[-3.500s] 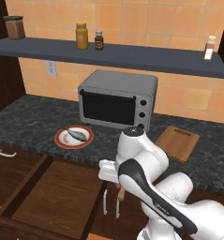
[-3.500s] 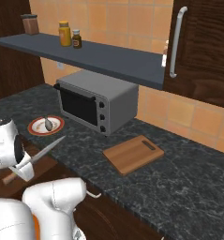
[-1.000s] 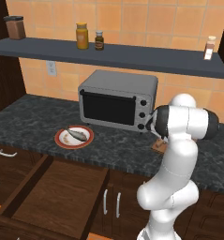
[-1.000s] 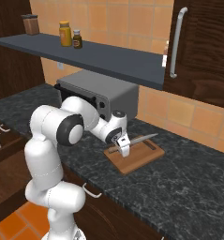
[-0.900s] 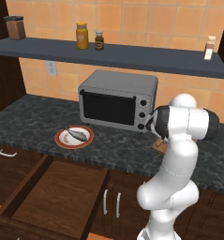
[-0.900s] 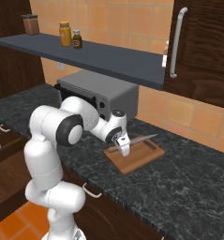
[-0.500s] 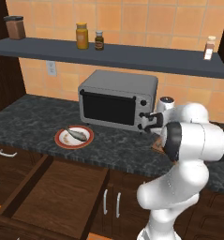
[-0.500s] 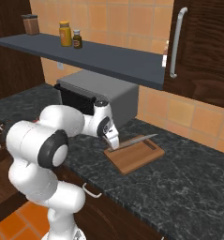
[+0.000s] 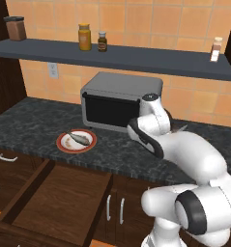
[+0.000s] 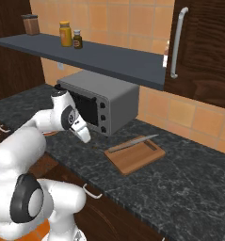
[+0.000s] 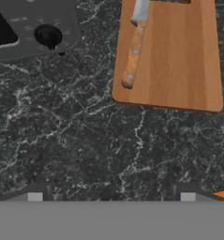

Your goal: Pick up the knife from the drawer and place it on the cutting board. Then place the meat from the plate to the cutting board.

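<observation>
The knife [image 11: 133, 51] is lying on the board [image 11: 174, 61], along its edge nearest the oven [image 10: 102, 106], with the wooden handle pointing toward the board's near end. The jaws are standing wide and released, holding nothing, and the gripper [image 10: 84, 133] is hanging over the dark surface [image 11: 71, 140] between the oven and the board, apart from the knife. So the first part of the task is looking done, and the step in hand is going for the meat [image 9: 79, 138], which is resting on the plate [image 9: 77, 141] at the far side of the oven, well apart from the board. To do this well, the arm should be rising clear of the oven's front corner while it is swinging across, then coming down over the meat with the jaws lined across its short width. The piece is small and low, so the fingers should be reaching almost to the plate before closing. The drawer [image 9: 64, 202] is standing open below the plate.
</observation>
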